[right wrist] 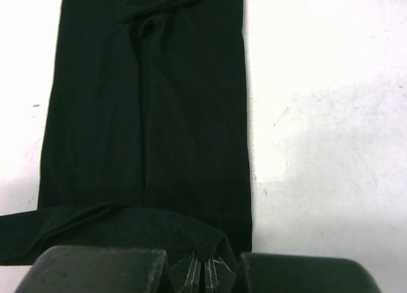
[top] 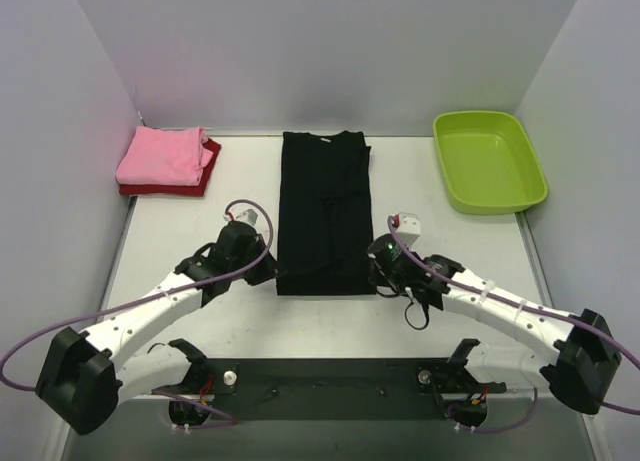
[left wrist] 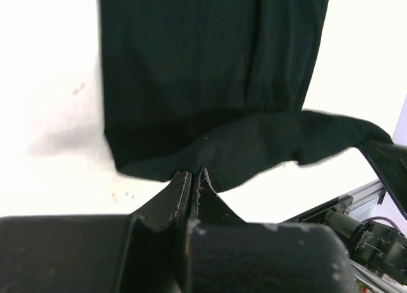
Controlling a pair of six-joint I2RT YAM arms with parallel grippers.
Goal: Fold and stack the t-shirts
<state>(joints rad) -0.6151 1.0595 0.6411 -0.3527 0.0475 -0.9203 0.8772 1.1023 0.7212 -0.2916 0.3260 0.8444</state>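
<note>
Left claw [left wrist: 193, 182] and right claw [right wrist: 203, 267] each pinch narrow on a near hem corner of the black t-shirt [top: 322, 201], which stretches away ahead of them. Light and limp, it should sag between grips, so the corners suit. Far beyond the left claw, the pink t-shirt [top: 160, 153] tops the dark red t-shirt [top: 172, 190].

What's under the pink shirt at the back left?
A dark red shirt lies under the pink shirt, its edge showing along the near and right sides. The rest is covered, so its fold cannot be judged.
</note>
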